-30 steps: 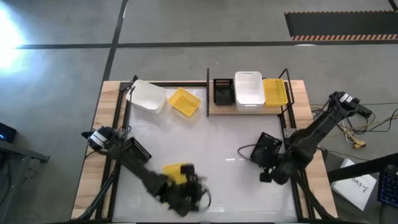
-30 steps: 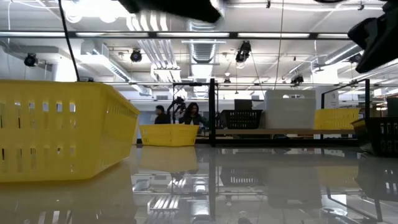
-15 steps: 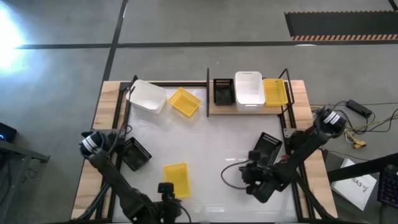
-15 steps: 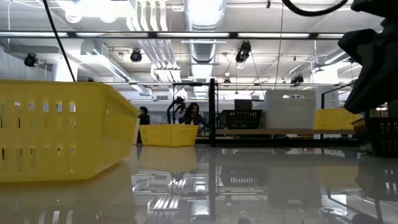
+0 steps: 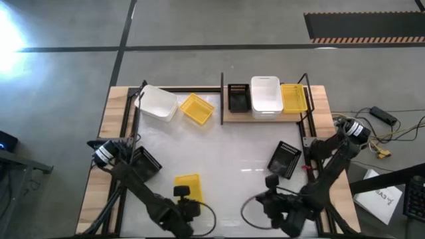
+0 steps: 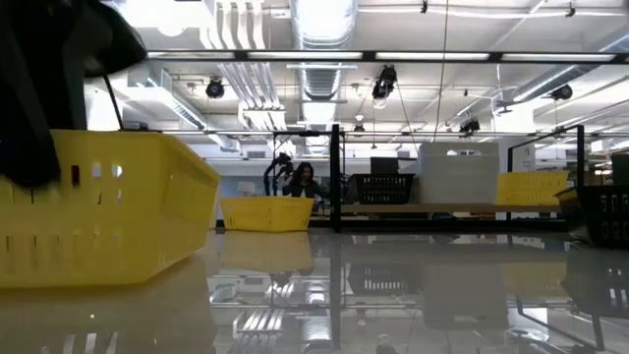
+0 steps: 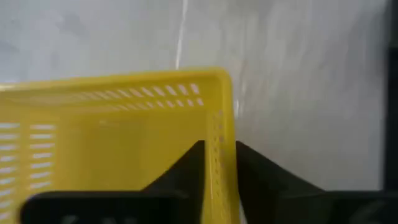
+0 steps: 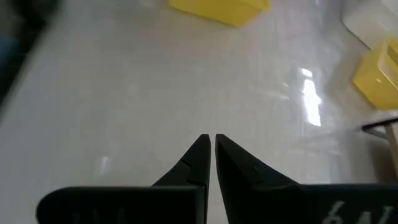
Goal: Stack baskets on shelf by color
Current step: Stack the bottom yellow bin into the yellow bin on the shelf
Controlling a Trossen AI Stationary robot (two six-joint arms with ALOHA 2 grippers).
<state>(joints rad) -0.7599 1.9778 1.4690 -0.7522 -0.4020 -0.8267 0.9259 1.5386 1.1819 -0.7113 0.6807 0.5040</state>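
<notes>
A yellow basket [image 5: 188,184] [image 6: 118,206] sits upright on the white table [image 5: 232,146], near its front edge. My left gripper [image 5: 182,197] [image 7: 217,152] stands at its near right corner, closing on a wall. My right gripper [image 5: 269,199] [image 8: 209,140] is shut on nothing, low over the table's near right. A black basket [image 5: 285,159] lies right of centre and another black basket [image 5: 143,163] at the left. The shelf [image 5: 226,118] at the back carries a black basket [image 5: 238,98], a white basket [image 5: 265,96] and a yellow basket [image 5: 294,98]. My left gripper has the yellow basket's slotted wall [image 7: 219,124] between its fingers, one finger [image 7: 189,165] inside the basket and one [image 7: 252,165] outside, close to a corner. The fingers come from the table's near side, slanting down. The basket's bottom rests flat on the table.
A white basket [image 5: 157,103] and another yellow basket [image 5: 197,108] sit at the far left, beside the shelf. Black upright rods [image 5: 222,93] rise around the table. A person [image 6: 303,182] shows in the room behind. Bare tabletop lies in the middle.
My left gripper has come down to the yellow basket's near right corner; the basket has stayed in place. My right gripper has drawn back toward the table's near edge, away from the black basket right of centre, which stays on the table.
</notes>
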